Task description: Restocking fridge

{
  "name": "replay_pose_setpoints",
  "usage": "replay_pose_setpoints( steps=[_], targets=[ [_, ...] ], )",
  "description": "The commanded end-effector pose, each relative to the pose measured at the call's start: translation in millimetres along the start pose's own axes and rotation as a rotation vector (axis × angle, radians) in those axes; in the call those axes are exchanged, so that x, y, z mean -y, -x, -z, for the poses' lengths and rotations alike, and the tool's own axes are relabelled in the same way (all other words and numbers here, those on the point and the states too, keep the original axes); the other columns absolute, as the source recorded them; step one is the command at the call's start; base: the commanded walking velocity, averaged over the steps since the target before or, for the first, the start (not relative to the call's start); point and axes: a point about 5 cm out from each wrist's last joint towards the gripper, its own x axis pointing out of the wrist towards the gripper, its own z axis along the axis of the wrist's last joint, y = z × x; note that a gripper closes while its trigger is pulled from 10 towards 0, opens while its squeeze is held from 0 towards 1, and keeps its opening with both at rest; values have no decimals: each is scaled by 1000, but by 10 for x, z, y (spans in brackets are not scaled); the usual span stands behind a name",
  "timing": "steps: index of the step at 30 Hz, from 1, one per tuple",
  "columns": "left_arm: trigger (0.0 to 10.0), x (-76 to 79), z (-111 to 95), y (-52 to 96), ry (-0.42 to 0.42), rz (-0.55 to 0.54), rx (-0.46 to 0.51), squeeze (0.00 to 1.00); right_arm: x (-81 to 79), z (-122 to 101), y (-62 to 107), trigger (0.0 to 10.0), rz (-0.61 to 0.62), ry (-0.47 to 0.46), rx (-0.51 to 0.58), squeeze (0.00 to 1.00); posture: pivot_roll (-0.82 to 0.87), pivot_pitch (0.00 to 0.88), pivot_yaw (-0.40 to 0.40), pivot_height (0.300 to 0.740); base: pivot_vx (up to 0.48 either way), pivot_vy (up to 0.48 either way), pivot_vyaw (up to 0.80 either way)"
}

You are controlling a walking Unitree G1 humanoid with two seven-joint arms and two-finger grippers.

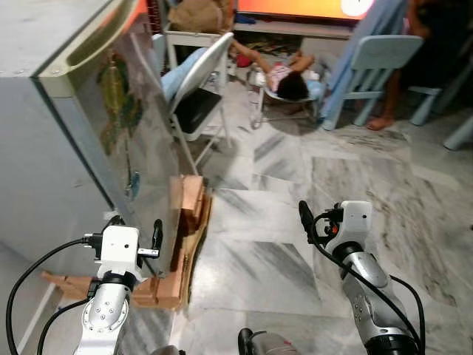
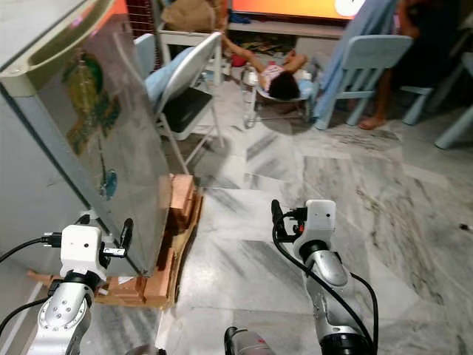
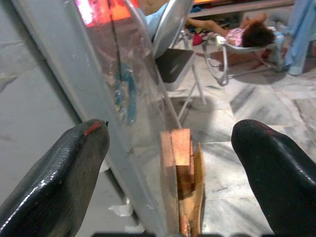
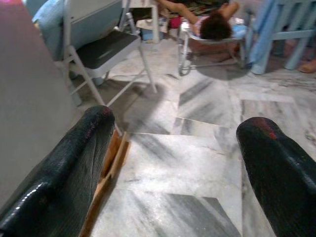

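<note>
The big grey fridge (image 1: 44, 148) with the shiny silver door (image 1: 137, 126) stands at the robot's left, and its door is shut. Green and blue stickers (image 1: 118, 103) are stuck on the door front. The fridge sits on a low stand of brown wooden blocks (image 1: 185, 222) on the grey and white marble floor (image 1: 281, 200).

The left gripper (image 1: 137, 233) is well above the floor, in front of the side edge of the fridge door. In the left wrist view its two black fingers (image 3: 54, 182) are spread wide apart — the edge of the door runs up between them, but they are not pinching it.

The right gripper (image 1: 318, 218) hangs over the bare floor, well apart from the fridge. Its black fingers (image 4: 64, 173) are spread wide too, and they hold nothing.

Farther back, a white folding chair with a black seat (image 1: 196, 96) stands just beside the far edge of the fridge. Behind it a person lies in a low metal-frame lounger (image 1: 284, 81) on the floor. A pale blue chair (image 1: 377, 63) stands near the lounger, and someone's bare foot (image 1: 380, 122) rests on the floor beside it.
</note>
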Motion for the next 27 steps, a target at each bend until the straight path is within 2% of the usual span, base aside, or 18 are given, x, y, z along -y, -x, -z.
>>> replay_pose_setpoints(
  steps=[1, 5, 14, 21, 27],
  targets=[
    [10000, -38, 37, -5, 14, -34, -22, 0, 13, -23, -14, 10000, 4, 9, 9, 0, -7, 47, -21, 740, 0, 0, -600],
    [10000, -103, 57, -46, 27, -75, -32, 0, 5, -29, -15, 10000, 0, 13, 11, 0, -8, 49, -22, 740, 0, 0, -109],
    [10000, -204, 22, -158, 36, -88, -21, 0, 3, -28, -2, 10000, 6, 17, 15, 0, -19, 54, -15, 740, 0, 0, 0],
    [10000, -244, 37, -116, 39, -90, -25, 0, 36, -12, 27, 10000, 23, 17, 10, 0, -25, 58, -10, 740, 0, 221, 0],
    [10000, -228, -6, 17, 40, -60, -13, 0, 22, -5, 20, 10000, 23, 25, 6, 0, -10, 62, -12, 740, 0, 317, 0]
  ],
)
